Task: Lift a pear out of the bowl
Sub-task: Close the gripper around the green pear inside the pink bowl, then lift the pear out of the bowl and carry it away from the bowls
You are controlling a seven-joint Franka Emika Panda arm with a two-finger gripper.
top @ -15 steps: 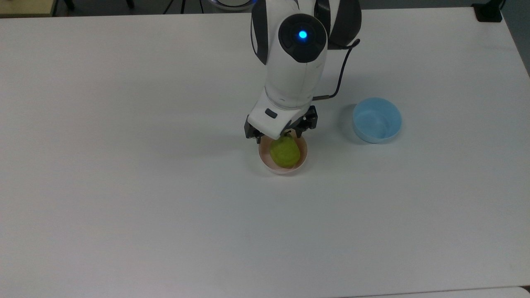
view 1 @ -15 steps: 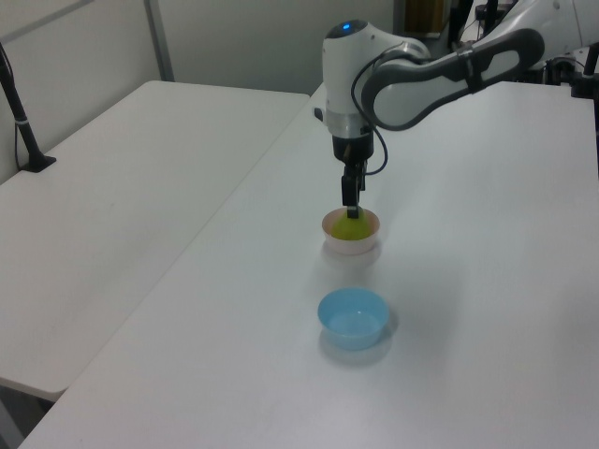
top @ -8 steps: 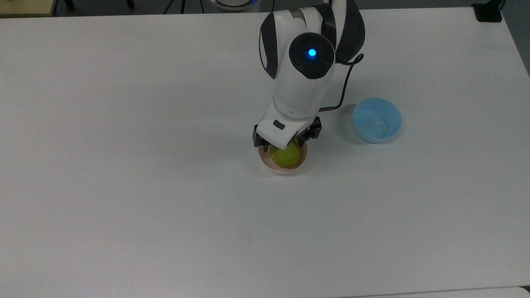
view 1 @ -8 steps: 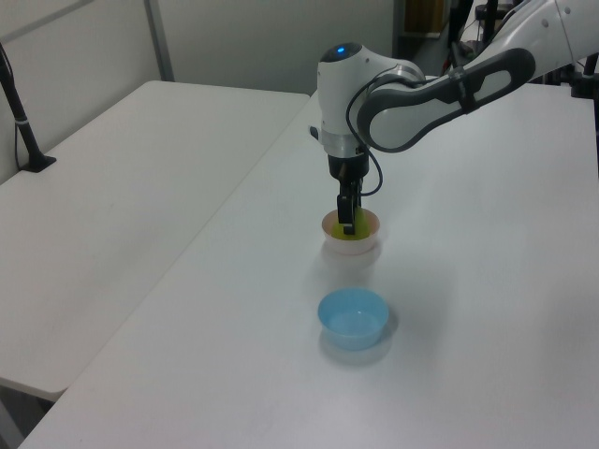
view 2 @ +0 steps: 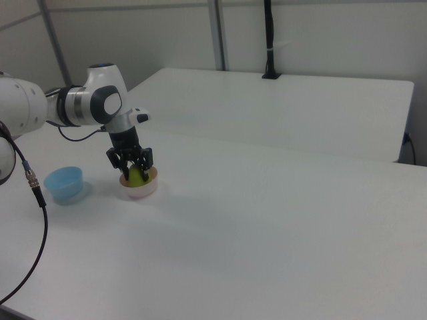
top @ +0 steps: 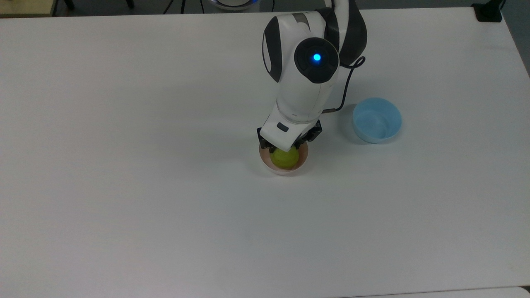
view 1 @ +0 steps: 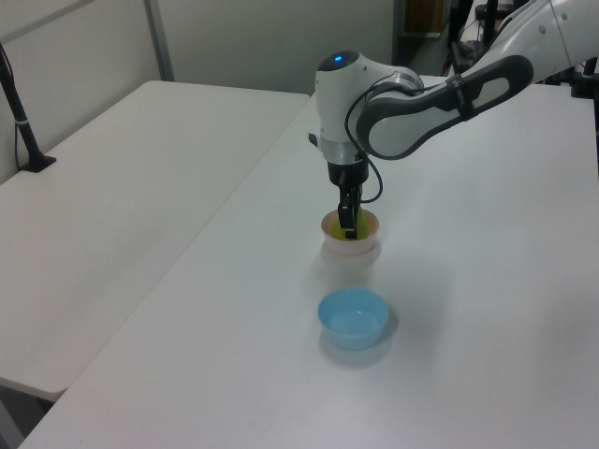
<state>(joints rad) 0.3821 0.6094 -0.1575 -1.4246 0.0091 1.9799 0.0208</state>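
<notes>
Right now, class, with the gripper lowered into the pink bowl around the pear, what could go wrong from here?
1. The gripper has closed on the pear; the rounded fruit might slip out during a lift.
2. The pink bowl looks small and light, so it could lift or tip with the pear.
3. The blue bowl stands close by; a sideways exit might knock it.
</notes>
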